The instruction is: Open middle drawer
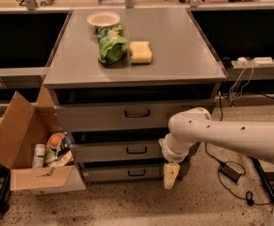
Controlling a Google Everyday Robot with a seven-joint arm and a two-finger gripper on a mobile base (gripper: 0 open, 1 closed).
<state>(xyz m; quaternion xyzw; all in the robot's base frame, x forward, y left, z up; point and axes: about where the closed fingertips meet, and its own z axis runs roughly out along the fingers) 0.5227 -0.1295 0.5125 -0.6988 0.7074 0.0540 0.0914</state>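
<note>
A grey cabinet stood in the middle of the room. On its top were a pale bowl, a green bag just in front of the bowl, and a yellow sponge beside the bag. An open cardboard box sat on the floor against the cabinet's left side, with a can and some packets inside. To the right, a black power adapter and its cables lay on the speckled floor.

The white arm came in from the right, and its wrist covered the right end of the drawer fronts. The middle drawer was the second of three, under the taller top drawer and above the slim bottom drawer. It looked shut. Its small dark handle was in plain view, with nothing in front of it.

The gripper hung pointing down at the floor, in front of the right end of the bottom drawer. It was lower than the handle and off to its right, clearly not touching it. It held nothing I could see, and I could not tell whether it was open or closed.
</note>
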